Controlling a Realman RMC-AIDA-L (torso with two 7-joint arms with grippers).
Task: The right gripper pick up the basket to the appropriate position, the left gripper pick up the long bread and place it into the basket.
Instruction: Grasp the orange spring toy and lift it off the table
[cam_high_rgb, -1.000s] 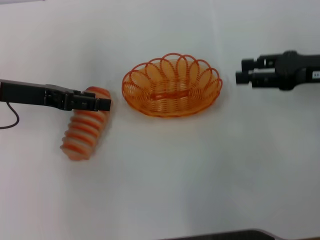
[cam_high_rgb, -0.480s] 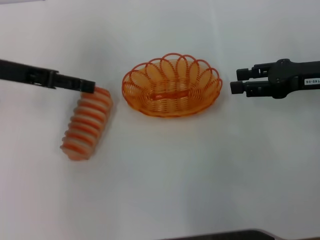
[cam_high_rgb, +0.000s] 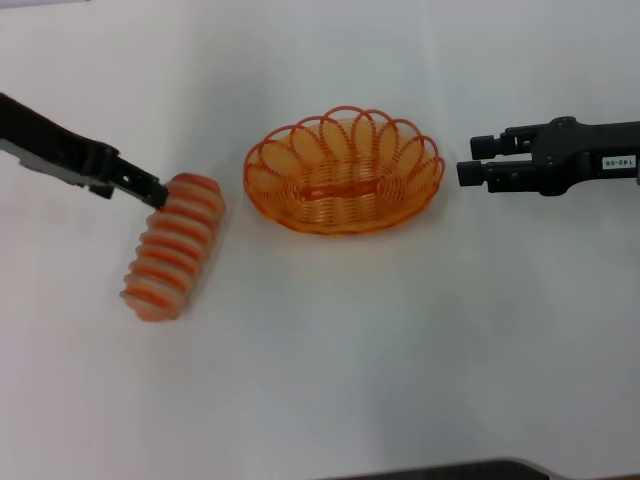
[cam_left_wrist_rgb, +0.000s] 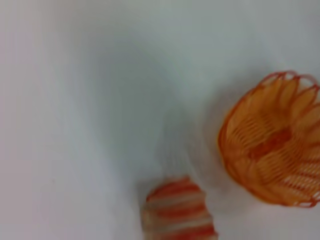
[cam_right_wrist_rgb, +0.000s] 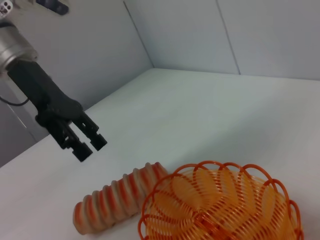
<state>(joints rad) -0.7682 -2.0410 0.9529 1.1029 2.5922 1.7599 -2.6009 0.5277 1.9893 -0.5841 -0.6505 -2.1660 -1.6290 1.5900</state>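
Observation:
The orange wire basket (cam_high_rgb: 345, 175) sits on the white table at the centre. It also shows in the left wrist view (cam_left_wrist_rgb: 272, 150) and the right wrist view (cam_right_wrist_rgb: 220, 205). The long bread (cam_high_rgb: 172, 247), tan with orange stripes, lies on the table to its left, apart from it. It shows in both wrist views too (cam_left_wrist_rgb: 177, 215) (cam_right_wrist_rgb: 117, 200). My left gripper (cam_high_rgb: 155, 190) hovers by the bread's far end, empty, its fingers wide apart in the right wrist view (cam_right_wrist_rgb: 90, 147). My right gripper (cam_high_rgb: 468, 160) is open and empty, just right of the basket's rim, apart from it.
The white table (cam_high_rgb: 330, 360) carries only the basket and the bread. A dark edge (cam_high_rgb: 450, 470) shows at the front of the table. A pale wall (cam_right_wrist_rgb: 200, 35) rises behind the table.
My left gripper has drawn back from over the bread's upper part to its far end, the arm now slanted. My right gripper has come down a little.

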